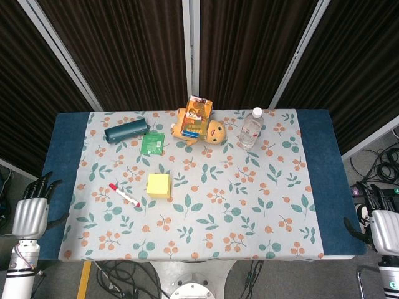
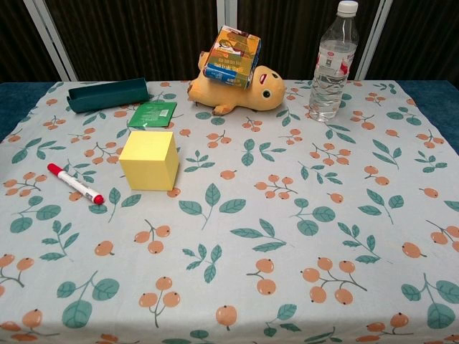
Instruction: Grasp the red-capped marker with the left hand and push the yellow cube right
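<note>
A white marker with a red cap [image 1: 124, 194] [image 2: 74, 183] lies flat on the floral cloth at the left, its cap end toward the far left. Just to its right sits the yellow cube [image 1: 159, 185] [image 2: 149, 160], a short gap apart from the marker. My left hand [image 1: 34, 208] hangs off the table's left edge, fingers spread and holding nothing, well away from the marker. My right hand [image 1: 381, 218] hangs beyond the right edge, also holding nothing. Neither hand shows in the chest view.
Along the far side stand a dark teal case [image 1: 126, 131], a green packet [image 1: 152, 143], a yellow plush toy [image 1: 209, 132] with a small carton [image 1: 198, 116] on it, and a clear water bottle [image 1: 250, 128]. Cables lie on the floor at right.
</note>
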